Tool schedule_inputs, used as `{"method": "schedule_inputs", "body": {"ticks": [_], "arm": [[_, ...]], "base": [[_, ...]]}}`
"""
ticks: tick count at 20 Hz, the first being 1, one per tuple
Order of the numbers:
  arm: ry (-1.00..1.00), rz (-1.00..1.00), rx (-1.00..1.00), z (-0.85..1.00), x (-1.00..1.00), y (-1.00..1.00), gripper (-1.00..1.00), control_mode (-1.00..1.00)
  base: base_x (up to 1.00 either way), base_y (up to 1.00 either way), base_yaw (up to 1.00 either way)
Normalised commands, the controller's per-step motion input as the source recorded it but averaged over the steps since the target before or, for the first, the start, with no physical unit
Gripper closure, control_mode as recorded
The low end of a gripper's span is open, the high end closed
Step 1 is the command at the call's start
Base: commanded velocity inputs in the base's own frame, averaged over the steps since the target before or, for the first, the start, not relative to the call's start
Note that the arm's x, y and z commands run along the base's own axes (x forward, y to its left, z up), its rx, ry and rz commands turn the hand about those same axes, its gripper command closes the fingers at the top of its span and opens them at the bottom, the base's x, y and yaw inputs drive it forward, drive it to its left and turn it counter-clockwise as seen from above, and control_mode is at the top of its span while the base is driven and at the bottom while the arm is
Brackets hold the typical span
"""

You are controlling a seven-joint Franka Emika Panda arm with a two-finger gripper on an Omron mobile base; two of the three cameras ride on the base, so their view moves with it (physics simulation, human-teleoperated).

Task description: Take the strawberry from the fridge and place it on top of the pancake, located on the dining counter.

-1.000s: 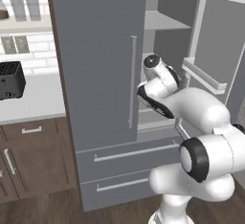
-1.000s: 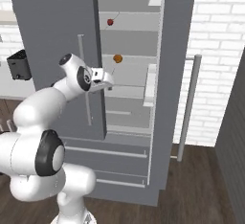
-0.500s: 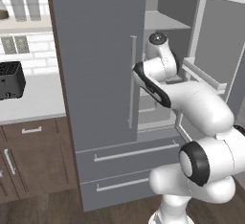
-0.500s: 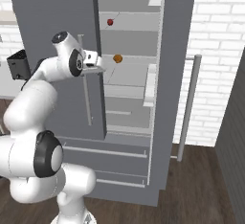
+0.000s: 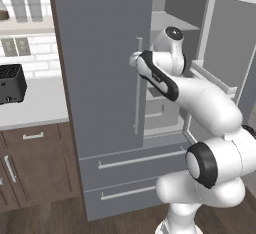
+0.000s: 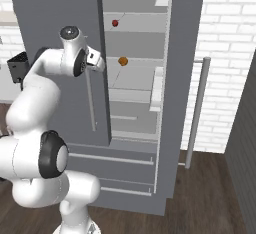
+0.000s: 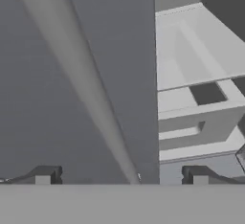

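Note:
The fridge (image 6: 55, 8) stands with its left door shut and its right door swung open. On an upper shelf lies the strawberry (image 6: 115, 23), tiny and red. An orange-brown lump (image 6: 122, 61) sits one shelf lower. My gripper (image 6: 100, 64) is up at the inner edge of the shut left door (image 5: 100, 53), below and left of the strawberry and just left of the lump. It is open and holds nothing. In the hand view, the gripper (image 7: 122, 175) has its tips set wide apart, facing the door edge and pale shelves (image 7: 191, 50). The pancake and the dining counter are out of view.
The left door's long bar handle (image 5: 138, 85) hangs right under my hand. The open right door (image 5: 225, 38) and its handle (image 6: 197, 113) stand to the right. Two drawers (image 5: 135, 163) are below. A black toaster (image 5: 11, 83) sits on the white counter (image 5: 30, 110) at left.
The arm has lifted and stretched out. The hand rose from mid-height to the level of the lump's shelf, close to the left door's edge. The jaws stayed open.

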Motion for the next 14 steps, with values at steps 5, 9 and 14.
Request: {"method": "schedule_inputs", "body": {"ticks": [5, 9, 14], "arm": [[-0.05, 0.0, -0.11, 0.11, 0.32, 0.1, -1.0, -1.0], [-0.03, 0.0, -0.21, 0.05, 0.22, 0.1, -1.0, -1.0], [-0.08, 0.0, -0.07, 0.0, 0.01, 0.3, -1.0, -1.0]], "base": [[0.0, 0.0, 0.0], [0.0, 0.0, 0.0], [0.0, 0.0, 0.0]]}}
